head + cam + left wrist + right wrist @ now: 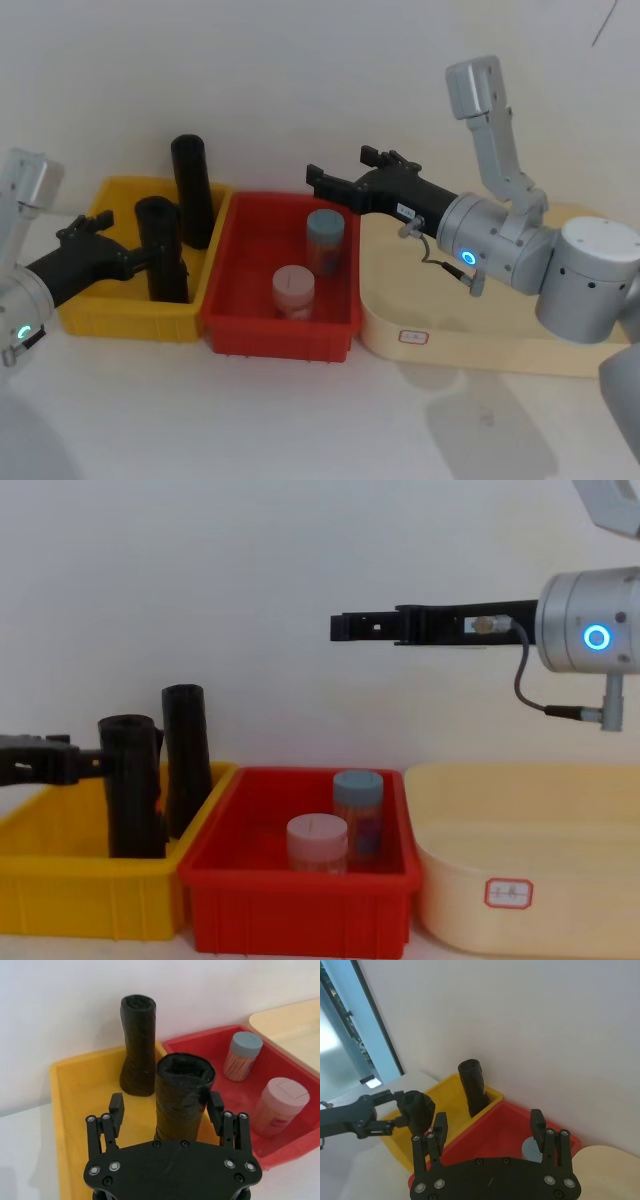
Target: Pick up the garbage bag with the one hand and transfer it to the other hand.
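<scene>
The garbage bag (162, 250) is a matte black roll standing upright in the yellow bin (120, 320), near its front. My left gripper (158, 260), the green-ringed one, is moving in open from the left, its fingertips only just reaching the roll at mid height. In the left wrist view the garbage bag (182, 1095) shows ahead between the fingers (116, 1106); one finger looks close to it and a gap shows at the other. My right gripper (318, 182), blue-ringed, hovers open high above the red bin (280, 335) and holds nothing. From the chest it (340, 627) points left.
A second black roll (192, 190) stands at the yellow bin's back corner. The red bin holds a blue-lidded jar (325, 240) and a pink-lidded jar (293, 290). A cream tray (470, 345) lies to the right. A white wall is close behind.
</scene>
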`<act>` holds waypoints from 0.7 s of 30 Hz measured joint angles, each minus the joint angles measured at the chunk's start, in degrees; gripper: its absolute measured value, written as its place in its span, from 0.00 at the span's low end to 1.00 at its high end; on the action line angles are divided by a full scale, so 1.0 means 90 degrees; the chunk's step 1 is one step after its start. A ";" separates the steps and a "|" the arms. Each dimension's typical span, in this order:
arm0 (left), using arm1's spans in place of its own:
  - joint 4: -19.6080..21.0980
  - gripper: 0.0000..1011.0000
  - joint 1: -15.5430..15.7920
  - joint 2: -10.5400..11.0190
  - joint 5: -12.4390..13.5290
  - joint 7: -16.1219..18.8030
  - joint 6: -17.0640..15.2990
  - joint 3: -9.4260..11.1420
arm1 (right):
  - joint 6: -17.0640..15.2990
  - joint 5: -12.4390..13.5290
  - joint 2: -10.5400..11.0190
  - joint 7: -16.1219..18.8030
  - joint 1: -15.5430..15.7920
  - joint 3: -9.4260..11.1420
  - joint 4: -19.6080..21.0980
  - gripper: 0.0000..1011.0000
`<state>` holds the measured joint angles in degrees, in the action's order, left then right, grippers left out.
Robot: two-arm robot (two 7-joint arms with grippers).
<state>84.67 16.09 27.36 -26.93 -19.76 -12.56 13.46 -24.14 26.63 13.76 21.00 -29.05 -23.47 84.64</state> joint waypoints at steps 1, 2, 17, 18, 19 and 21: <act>-0.0097 0.99 0.0053 -0.0025 0.0040 -0.0001 0.0025 0.0048 | 0.0006 0.0007 0.0000 0.0004 -0.0003 -0.0003 -0.0006 0.99; -0.0137 0.99 0.0077 -0.0037 0.0058 -0.0001 0.0035 0.0068 | 0.0017 0.0015 0.0000 0.0013 -0.0009 -0.0011 -0.0017 0.99; -0.0913 0.99 0.0597 -0.0387 0.0309 -0.0117 0.0325 0.0381 | 0.0132 0.0114 0.0024 0.0021 -0.0045 -0.0032 -0.0079 0.99; -0.0937 0.99 0.0615 -0.0402 0.0314 -0.0126 0.0335 0.0390 | 0.0138 0.0121 0.0028 0.0020 -0.0044 -0.0030 -0.0077 0.99; -0.0962 0.99 0.0633 -0.0416 0.0321 -0.0134 0.0349 0.0400 | 0.0142 0.0127 0.0033 0.0019 -0.0041 -0.0028 -0.0074 0.99; -0.1035 0.99 0.0689 -0.0457 0.0339 -0.0157 0.0380 0.0424 | 0.0152 0.0150 0.0045 0.0016 -0.0026 -0.0021 -0.0057 0.99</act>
<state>75.36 22.29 23.25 -23.88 -21.17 -9.14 17.28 -22.77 27.98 14.16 21.15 -29.28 -23.66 84.13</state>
